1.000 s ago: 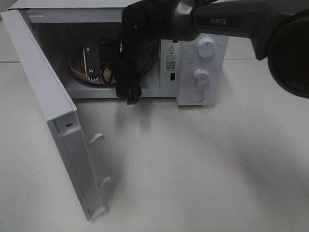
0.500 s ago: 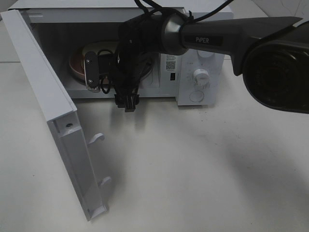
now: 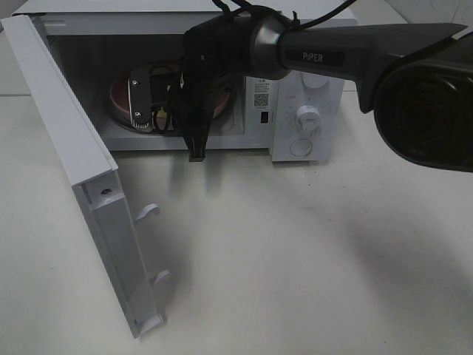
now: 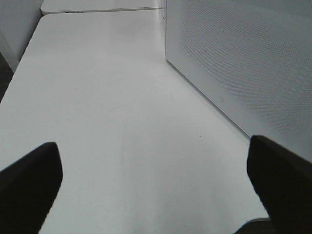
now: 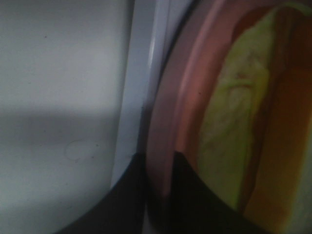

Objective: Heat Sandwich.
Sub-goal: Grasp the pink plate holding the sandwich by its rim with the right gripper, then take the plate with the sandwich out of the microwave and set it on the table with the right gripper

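Observation:
The sandwich (image 5: 239, 122) lies on a round pink plate (image 5: 168, 97) inside the open microwave (image 3: 307, 81); pale green lettuce and a reddish layer show in the right wrist view. My right gripper (image 5: 160, 190) reaches into the oven cavity, its dark fingers (image 5: 126, 204) closed on either side of the plate's rim. From the high camera the plate (image 3: 122, 100) shows only partly behind the right gripper (image 3: 159, 111), and the sandwich is hidden. My left gripper (image 4: 153, 144) hovers open over the bare table, nothing between its fingers.
The microwave door (image 3: 66, 140) swings wide toward the front left, with two hooks on its inner edge. Control knobs (image 3: 308, 115) sit on the right panel. The oven's perforated side wall (image 4: 234, 58) rises next to my left gripper.
The right gripper's fingers have come together on the plate's rim and its wrist has shifted slightly inside the cavity. The left gripper has stayed where it was.

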Motion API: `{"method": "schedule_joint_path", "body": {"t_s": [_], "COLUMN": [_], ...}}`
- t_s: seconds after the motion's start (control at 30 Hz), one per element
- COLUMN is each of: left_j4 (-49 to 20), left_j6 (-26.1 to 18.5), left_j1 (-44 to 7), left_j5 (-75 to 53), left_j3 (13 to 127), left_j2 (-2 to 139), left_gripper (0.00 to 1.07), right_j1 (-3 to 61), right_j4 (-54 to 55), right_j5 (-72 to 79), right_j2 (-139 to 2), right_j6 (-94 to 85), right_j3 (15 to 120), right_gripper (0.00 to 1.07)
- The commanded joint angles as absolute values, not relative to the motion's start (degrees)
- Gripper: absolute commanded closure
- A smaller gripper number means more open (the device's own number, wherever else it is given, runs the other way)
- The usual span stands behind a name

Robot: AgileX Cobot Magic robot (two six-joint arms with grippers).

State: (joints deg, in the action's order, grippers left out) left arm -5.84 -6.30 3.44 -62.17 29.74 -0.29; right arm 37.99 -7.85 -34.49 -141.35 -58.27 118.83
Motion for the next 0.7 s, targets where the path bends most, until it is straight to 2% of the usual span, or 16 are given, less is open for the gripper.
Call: {"method": "schedule_joint_path", "body": {"t_s": [0.03,0.7], "left_j4": [-6.1,-6.1], "left_j6": [-6.5,-6.5], "left_j1": [3.7,3.7], "left_j5": [-61.5,-61.5], "left_j3": [29.7,29.7], "left_j2": [-0.5,-0.5], "left_gripper": [0.09,0.09], "right_j1": [37.9,37.9], "right_j4": [-6.7,-5.5], "right_j5": [-38.2,-41.8], "right_j2": [-142.2,-140.9], "right_j6": [-56.7,-60.7], "right_j3": [118.3,117.6], "right_gripper": [1.07,1.07]}}
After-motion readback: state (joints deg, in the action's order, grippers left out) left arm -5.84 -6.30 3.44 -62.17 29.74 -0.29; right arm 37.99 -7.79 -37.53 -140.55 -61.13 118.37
